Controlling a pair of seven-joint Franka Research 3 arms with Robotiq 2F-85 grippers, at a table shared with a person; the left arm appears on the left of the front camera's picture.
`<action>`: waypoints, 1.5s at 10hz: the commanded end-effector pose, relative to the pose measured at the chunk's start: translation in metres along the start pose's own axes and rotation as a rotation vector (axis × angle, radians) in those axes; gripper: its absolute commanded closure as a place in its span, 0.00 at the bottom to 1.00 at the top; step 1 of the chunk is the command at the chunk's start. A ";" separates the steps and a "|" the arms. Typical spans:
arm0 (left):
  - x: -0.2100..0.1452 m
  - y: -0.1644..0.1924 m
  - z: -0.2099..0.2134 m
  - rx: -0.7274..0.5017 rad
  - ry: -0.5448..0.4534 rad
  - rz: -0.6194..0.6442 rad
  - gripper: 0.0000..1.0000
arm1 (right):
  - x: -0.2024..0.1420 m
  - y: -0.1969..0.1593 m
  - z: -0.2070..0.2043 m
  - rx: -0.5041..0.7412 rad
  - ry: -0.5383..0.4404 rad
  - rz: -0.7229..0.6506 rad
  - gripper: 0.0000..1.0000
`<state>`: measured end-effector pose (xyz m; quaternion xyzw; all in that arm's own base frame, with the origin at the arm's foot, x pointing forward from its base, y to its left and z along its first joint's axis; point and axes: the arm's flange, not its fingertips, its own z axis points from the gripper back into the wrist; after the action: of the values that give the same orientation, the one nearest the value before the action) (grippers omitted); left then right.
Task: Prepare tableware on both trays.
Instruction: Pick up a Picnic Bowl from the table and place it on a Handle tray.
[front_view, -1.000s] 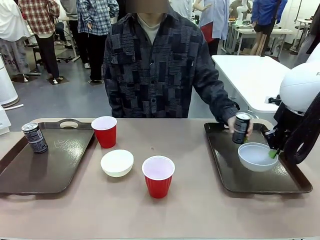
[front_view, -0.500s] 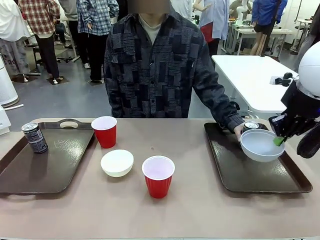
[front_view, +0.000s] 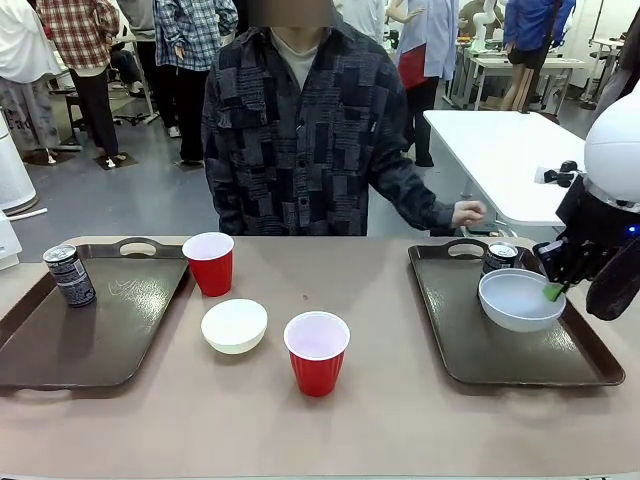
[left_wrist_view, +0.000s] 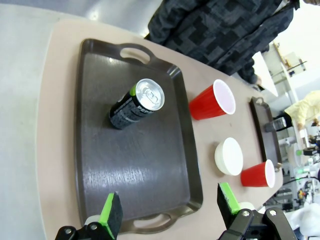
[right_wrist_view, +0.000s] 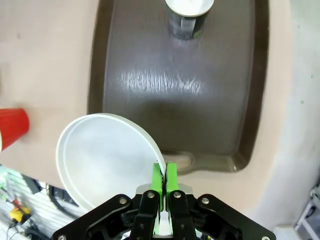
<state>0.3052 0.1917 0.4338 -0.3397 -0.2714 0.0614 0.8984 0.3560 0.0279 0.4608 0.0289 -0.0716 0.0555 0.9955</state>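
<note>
L pincer (left_wrist_view: 169, 200) spread over left dark brown rectangular plastic tray (front_view: 110, 340) w/ slim black drink can (front_view: 69, 275) upright. Bench (front_view: 400, 420) mid: red plastic cup (front_view: 210, 263), small round white bowl (front_view: 234, 325), second red cup (front_view: 317, 352). R pincer (front_view: 553, 290) pinches second white bowl (front_view: 515, 300) by rim over right tray (front_view: 460, 340), by second can (front_view: 499, 257).

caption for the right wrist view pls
Right arm's jaws shut on white bowl rim, brown tray with black can beyond
</note>
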 end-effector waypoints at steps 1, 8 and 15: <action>-0.001 0.002 0.001 -0.016 -0.007 -0.004 0.00 | -0.012 0.000 -0.065 -0.009 -0.016 0.032 0.96; -0.001 0.002 0.001 -0.016 -0.007 -0.004 0.00 | 0.010 -0.002 -0.106 0.008 0.088 0.054 0.83; -0.001 0.002 0.001 -0.016 -0.007 -0.004 0.00 | -0.001 -0.002 -0.093 -0.030 0.134 0.047 0.31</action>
<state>0.3051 0.1918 0.4337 -0.3399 -0.2711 0.0615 0.8984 0.3934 0.0363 0.3680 0.0209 -0.0067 0.0745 0.9970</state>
